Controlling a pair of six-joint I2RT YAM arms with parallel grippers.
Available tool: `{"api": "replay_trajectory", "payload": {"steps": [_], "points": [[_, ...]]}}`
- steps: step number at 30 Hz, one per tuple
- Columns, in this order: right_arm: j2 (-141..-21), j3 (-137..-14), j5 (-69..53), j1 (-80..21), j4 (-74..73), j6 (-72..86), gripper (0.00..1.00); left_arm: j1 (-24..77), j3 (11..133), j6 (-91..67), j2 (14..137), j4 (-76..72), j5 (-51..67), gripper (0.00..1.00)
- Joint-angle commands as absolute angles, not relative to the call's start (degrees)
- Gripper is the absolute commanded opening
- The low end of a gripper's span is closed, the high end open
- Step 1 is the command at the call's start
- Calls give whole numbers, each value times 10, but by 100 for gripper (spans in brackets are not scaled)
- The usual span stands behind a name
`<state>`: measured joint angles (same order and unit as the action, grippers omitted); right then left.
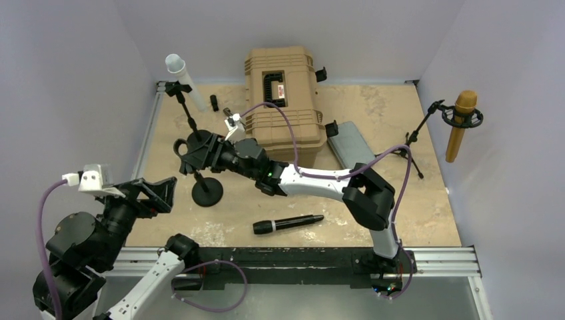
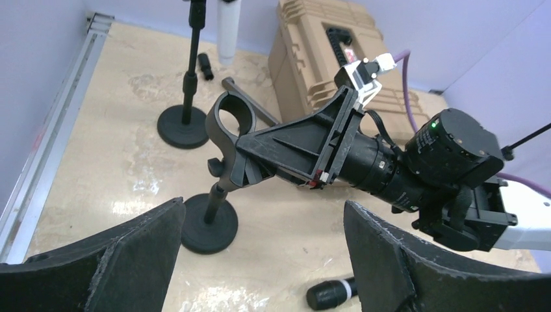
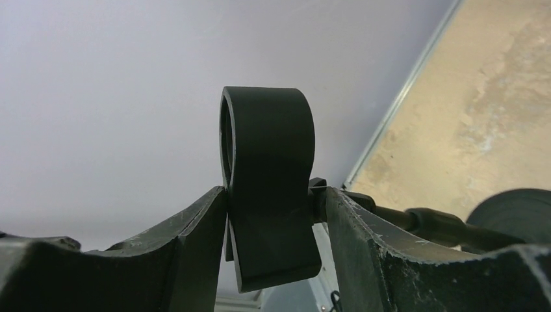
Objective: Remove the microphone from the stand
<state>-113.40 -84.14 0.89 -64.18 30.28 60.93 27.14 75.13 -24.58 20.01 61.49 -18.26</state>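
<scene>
A black microphone (image 1: 288, 223) lies flat on the table near the front, apart from the stand; its head end shows in the left wrist view (image 2: 331, 294). The small black stand (image 1: 207, 192) has a round base and an empty ring clip (image 2: 230, 123). My right gripper (image 1: 193, 152) is half open around that clip (image 3: 269, 195), with a finger on each side. My left gripper (image 1: 156, 193) is open and empty, left of the stand's base (image 2: 209, 224), with its fingers (image 2: 130, 253) wide apart.
A tan hard case (image 1: 283, 93) stands at the back centre. A second stand with a white microphone (image 1: 185, 81) is at the back left. A gold microphone (image 1: 461, 123) on a tripod is at the right. A grey flat piece (image 1: 353, 143) lies beside the case.
</scene>
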Motion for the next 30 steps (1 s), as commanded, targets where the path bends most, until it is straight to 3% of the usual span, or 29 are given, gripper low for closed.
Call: {"api": "replay_trajectory", "payload": {"steps": [1, 10, 21, 30], "points": [[-1180, -797, 28, -643, 113, 569, 53, 270, 763, -253, 252, 645, -188, 89], [-1191, -803, 37, -644, 104, 542, 56, 270, 740, -256, 251, 622, -184, 88], [-1107, -905, 34, -644, 37, 403, 87, 270, 766, -243, 316, 600, -178, 95], [-1011, -908, 66, -639, 3, 358, 92, 270, 845, -246, 398, 577, -191, 100]]}}
